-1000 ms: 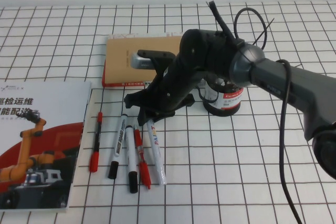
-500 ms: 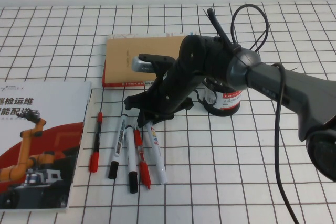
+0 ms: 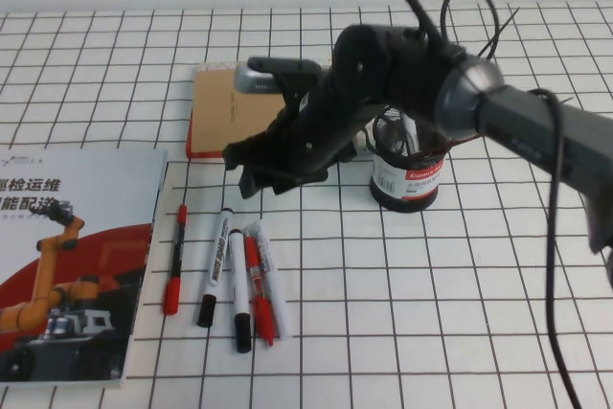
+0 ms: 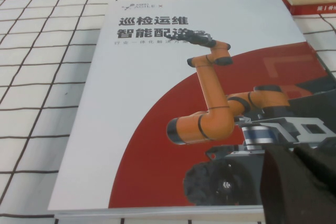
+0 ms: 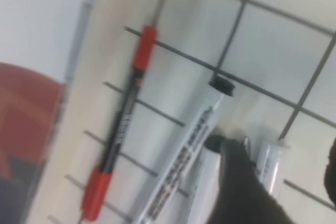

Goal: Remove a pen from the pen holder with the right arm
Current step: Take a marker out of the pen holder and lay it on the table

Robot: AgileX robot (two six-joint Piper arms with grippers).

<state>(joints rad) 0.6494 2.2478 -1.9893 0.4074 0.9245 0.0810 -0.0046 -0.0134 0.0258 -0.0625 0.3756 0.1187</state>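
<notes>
Pictured with right gripper (image 3: 281, 177) above pens (image 3: 239, 275), left of holder (image 3: 406, 177), fingers apart and empty. Best raised straight up. Left gripper (image 4: 300, 183) short of near-left booklet (image 4: 157, 103), state unclear.

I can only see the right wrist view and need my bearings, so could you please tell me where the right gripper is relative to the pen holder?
Observer: The right gripper hangs open above the table, left of the pen holder.
Operator: Thanks. How many pens lie out there?
Observer: Five pens lie side by side on the table, nearer the robot than the gripper.
Operator: And the left arm?
Observer: The left gripper sits short of the brochure at the table's left.
</notes>
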